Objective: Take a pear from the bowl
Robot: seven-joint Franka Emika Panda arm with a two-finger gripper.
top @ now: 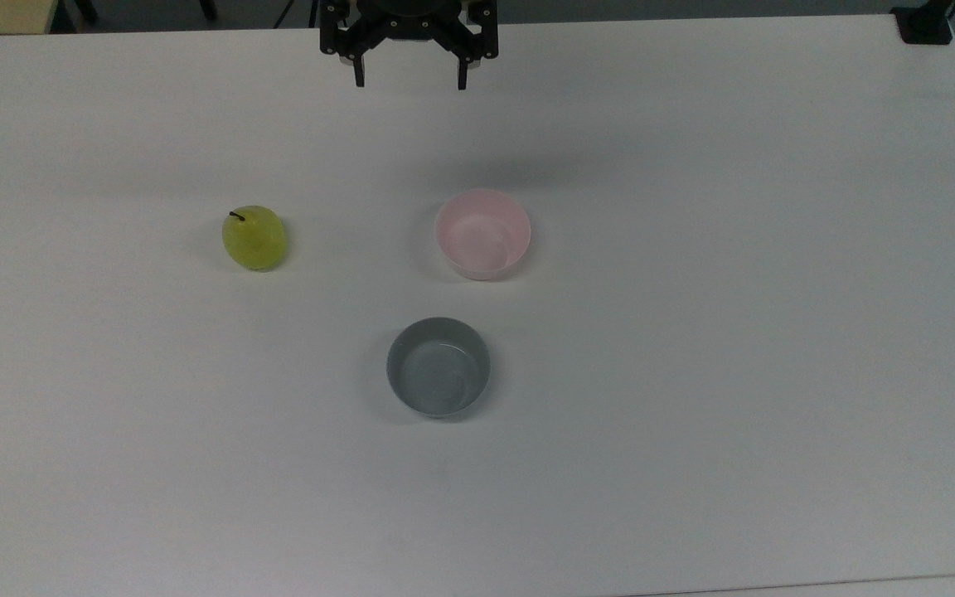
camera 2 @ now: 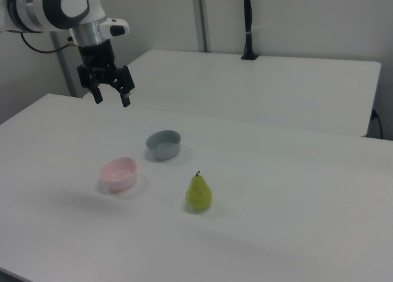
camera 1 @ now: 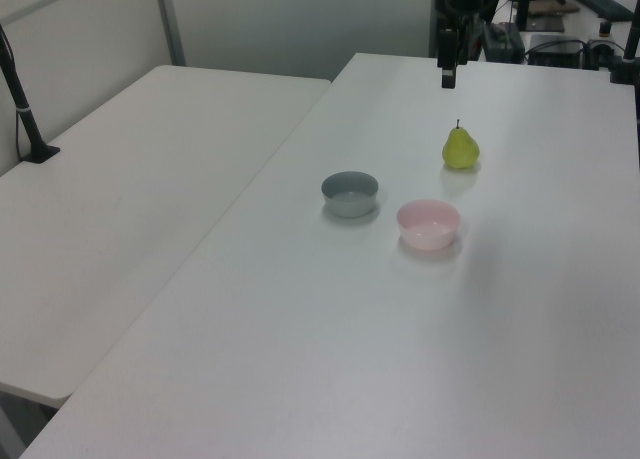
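Pear [top: 254, 238] stands upright on the table [top: 693, 373], well apart from the empty pink bowl [top: 482, 233] (task apparently done); gripper [top: 409, 83], jaws wide and empty, hangs high, so only retreat seems left.

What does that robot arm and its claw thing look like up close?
The arm is white and rounded, with grey joint caps and a silver wrist ring. A dark cable loops beside it. Its tool is black and angular, ending in two thin fingers.
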